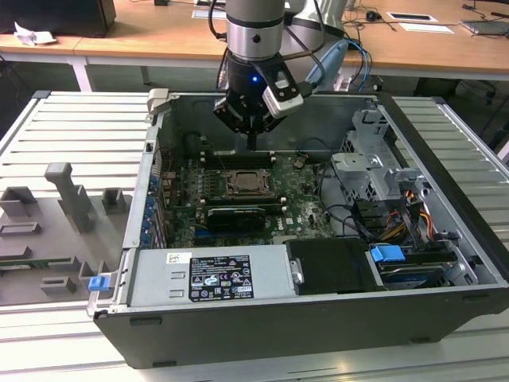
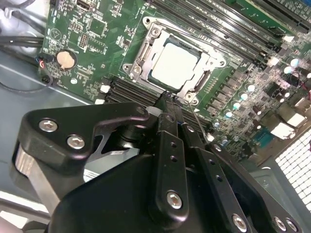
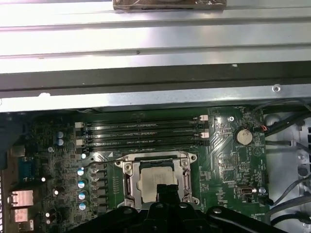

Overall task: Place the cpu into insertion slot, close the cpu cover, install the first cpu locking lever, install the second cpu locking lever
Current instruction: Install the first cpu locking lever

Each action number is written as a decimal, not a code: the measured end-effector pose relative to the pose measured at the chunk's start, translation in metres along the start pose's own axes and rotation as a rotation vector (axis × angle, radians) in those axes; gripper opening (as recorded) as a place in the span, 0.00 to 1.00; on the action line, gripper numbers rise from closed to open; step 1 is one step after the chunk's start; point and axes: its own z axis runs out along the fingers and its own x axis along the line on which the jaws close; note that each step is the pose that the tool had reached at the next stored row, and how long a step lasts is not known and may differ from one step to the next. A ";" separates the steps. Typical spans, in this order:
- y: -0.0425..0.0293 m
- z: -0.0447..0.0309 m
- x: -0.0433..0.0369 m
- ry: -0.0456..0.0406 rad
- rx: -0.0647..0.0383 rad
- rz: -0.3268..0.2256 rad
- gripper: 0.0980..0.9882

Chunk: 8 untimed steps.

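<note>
Exterior view: cpu (image 1: 248,185) sits below end effector (image 1: 252,144).

This looks like a robotics lab: a robot arm (image 1: 254,32) hangs over an opened computer case (image 1: 318,334) on a ribbed metal bench (image 1: 71,135), with cluttered wooden desks (image 1: 159,36) behind.

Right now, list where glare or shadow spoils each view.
First wrist view: the metal bench is washed out white, the circuit board far dimmer. Second wrist view: glare bleaches the top of the cpu; the gripper looms dark. Exterior view: even light, though the circuit board sits in shade.
</note>
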 end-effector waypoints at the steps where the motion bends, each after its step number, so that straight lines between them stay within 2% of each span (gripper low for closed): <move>1: 0.0000 0.0000 0.0000 0.0006 -0.001 -0.015 0.01; 8: 0.0000 0.0000 0.0000 0.0030 -0.004 -0.077 0.01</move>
